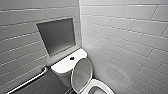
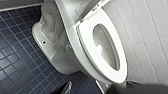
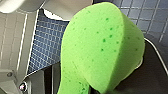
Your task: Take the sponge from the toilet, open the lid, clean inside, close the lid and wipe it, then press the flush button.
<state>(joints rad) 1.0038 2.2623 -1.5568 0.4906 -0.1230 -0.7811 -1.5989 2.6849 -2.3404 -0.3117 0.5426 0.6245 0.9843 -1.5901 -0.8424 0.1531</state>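
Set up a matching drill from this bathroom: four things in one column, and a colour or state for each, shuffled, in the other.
Things:
1. sponge
2. lid
3. flush button
4. floor tiles

Colour or state:
A. dark blue
B. white, raised
C. bright green
D. small, round, dark

Pairs: 1-C, 2-B, 3-D, 4-A

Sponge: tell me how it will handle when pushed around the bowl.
The sponge is bowed into a curve, so probably soft and floppy, squashing when pushed. Its pitted, porous face suggests it is light and unlikely to slip or roll.
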